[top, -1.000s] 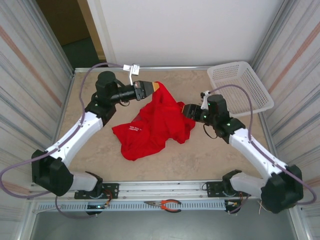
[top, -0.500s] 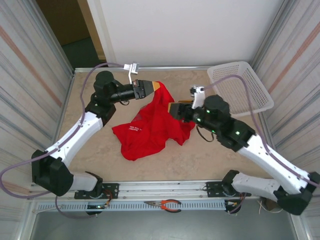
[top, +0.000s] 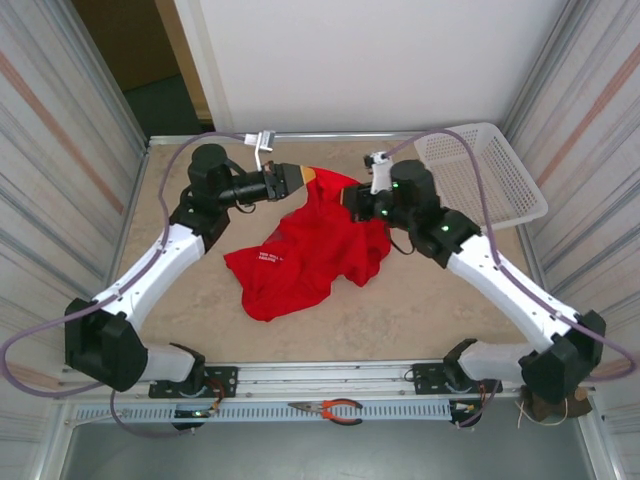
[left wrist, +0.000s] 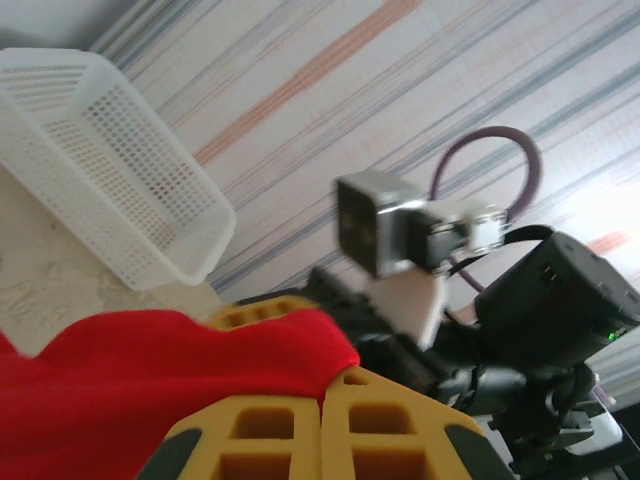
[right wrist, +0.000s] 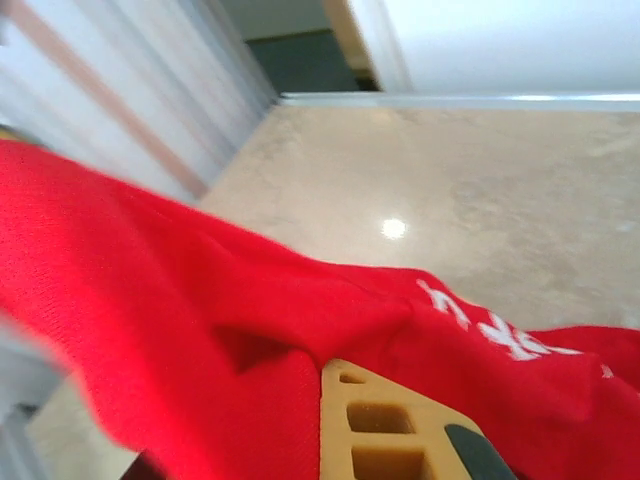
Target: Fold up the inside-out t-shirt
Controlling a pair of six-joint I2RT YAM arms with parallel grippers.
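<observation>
Red t-shirt (top: 310, 255) is clamped at its twelve o'clock edge by my left gripper (top: 304, 178) and right gripper (top: 349, 198), both pinched shut on cloth. I'd draw them apart evenly, keeping that edge taut.

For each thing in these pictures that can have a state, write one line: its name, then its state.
t-shirt: unfolded, crumpled, top edge lifted, the rest on the table
left hand: shut on t-shirt
right hand: shut on t-shirt
basket: upright, empty
pliers: lying flat, unheld
</observation>
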